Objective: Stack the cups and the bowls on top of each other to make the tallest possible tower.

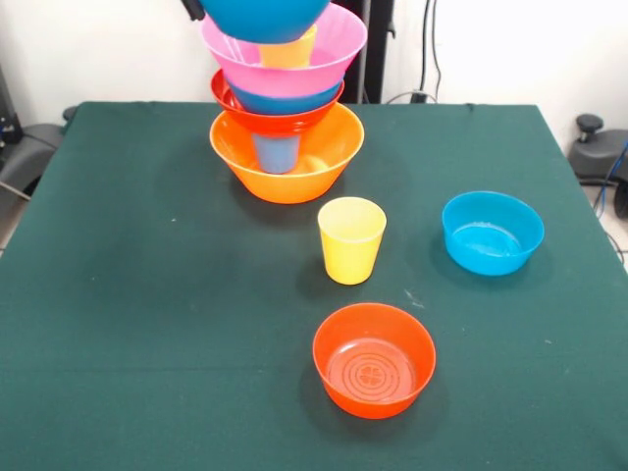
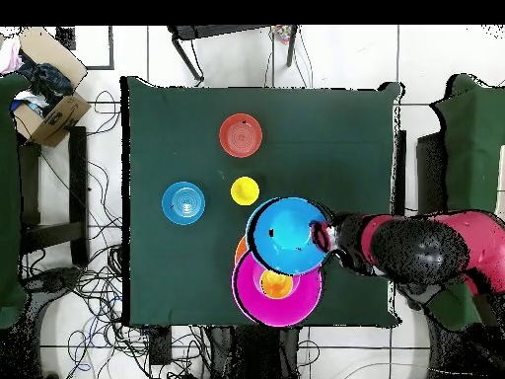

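Lowest in the frame a red-orange bowl (image 1: 374, 359) is seen, while a blue bowl (image 1: 263, 18) is gripped by the tool (image 2: 322, 235) above the tower (image 1: 286, 128) at upper centre.

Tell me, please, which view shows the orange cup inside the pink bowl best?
The overhead view: the orange cup shows its open mouth inside the pink bowl. The front view shows only its side, with a blue bowl hiding its top.

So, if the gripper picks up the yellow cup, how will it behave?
The yellow cup stands upright and alone on the table. It looks like thin plastic, so it is probably light and may flex a little under a squeeze. Its walls taper and look glossy, so it might slip downward. It is taller than it is wide, so a sideways push could tip it.
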